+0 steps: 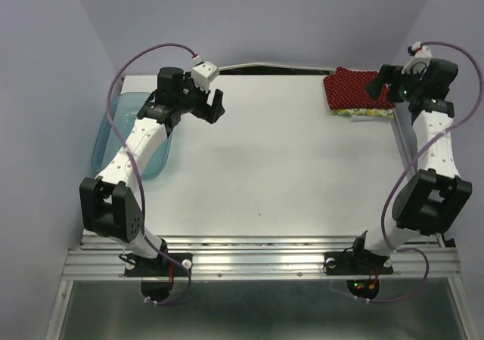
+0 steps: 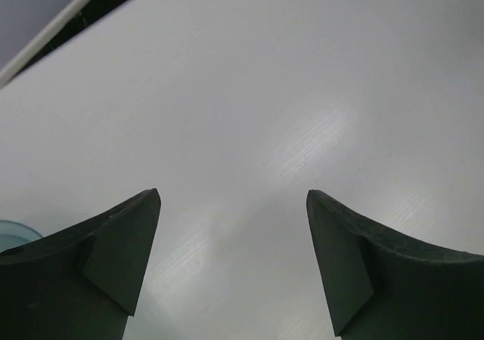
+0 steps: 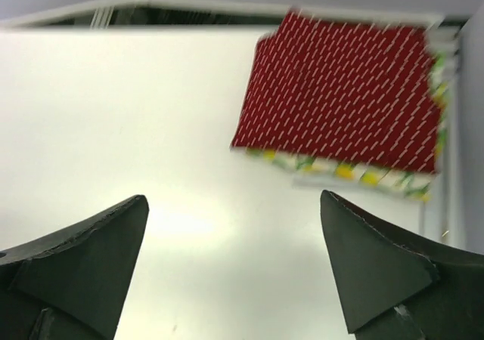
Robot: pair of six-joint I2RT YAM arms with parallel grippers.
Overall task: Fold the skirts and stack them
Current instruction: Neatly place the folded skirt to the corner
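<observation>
The dark red polka-dot skirt lies folded on top of the folded cream fruit-print skirt at the table's far right corner. Both show in the right wrist view, red over cream, somewhat blurred. My right gripper is open and empty, raised above the stack's right side; its jaws stand wide apart over bare table. My left gripper is open and empty at the far left, with only bare table between its jaws.
A translucent blue plastic tray sits at the table's left edge, under the left arm; its rim shows in the left wrist view. The white table ends at a metal rail in front. Purple walls close in on both sides.
</observation>
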